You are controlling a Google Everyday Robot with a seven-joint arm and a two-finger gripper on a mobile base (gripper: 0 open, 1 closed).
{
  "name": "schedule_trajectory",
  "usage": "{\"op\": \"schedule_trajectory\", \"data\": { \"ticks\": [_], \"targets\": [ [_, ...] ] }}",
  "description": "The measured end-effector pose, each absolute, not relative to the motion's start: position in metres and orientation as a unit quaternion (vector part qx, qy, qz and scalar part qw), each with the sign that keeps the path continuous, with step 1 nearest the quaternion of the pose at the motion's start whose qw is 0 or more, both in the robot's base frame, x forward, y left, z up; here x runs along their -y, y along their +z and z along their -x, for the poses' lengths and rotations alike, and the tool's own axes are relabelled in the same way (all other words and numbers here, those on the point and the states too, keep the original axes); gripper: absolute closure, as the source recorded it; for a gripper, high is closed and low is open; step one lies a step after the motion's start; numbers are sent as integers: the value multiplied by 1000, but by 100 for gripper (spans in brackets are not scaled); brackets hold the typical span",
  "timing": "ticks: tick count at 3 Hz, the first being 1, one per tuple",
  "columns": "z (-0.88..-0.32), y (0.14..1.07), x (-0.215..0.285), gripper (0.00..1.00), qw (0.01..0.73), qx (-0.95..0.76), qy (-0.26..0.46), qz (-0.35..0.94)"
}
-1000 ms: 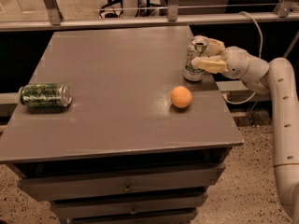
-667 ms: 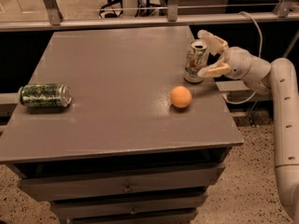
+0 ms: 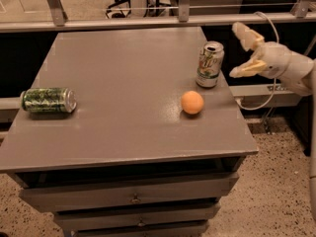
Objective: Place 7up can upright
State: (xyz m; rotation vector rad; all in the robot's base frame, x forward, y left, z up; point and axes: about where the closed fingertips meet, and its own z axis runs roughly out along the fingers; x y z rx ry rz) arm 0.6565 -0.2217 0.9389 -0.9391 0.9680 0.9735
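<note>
— On the right part of the grey table, what stands there?

— The 7up can stands there, upright on its base, with the silver top and its opening turned upward. It is near the right edge of the table, in the farther half.

— Can the label be read?

— Only partly. The body is silver-white, with green lettering that runs on a slant and a small red spot. The separate letters are too blurred to spell out.

— And the gripper, where is it?

— The gripper hangs just to the right of the can, past the right edge of the table, at about the height of the can. Its two pale fingers are spread wide apart, one above and one below, and they hold nothing. A narrow gap lies between them and the can, so they do not touch it.

— What else lies on the table?

— An orange ball sits in front of the 7up can, a little to the left, near it but apart. Whether it is a ball or a fruit cannot be told. Far on the left side a dark green can lies on its side, with its silver end pointing to the right. Its pattern is green and white, and no word on it can be read.

— And below the table top?

— Grey drawers with small metal knobs. Behind the table a metal rail runs across, and a white cable hangs beside the arm on the right.
</note>
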Motion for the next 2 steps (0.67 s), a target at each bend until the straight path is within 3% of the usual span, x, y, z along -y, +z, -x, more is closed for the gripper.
{"op": "schedule_trajectory", "data": {
  "ticks": [1,2],
  "targets": [
    [-645,966,267,0,689,-453,396,405],
    [-645,968,270,0,691,-454,393,403]
  ]
}}
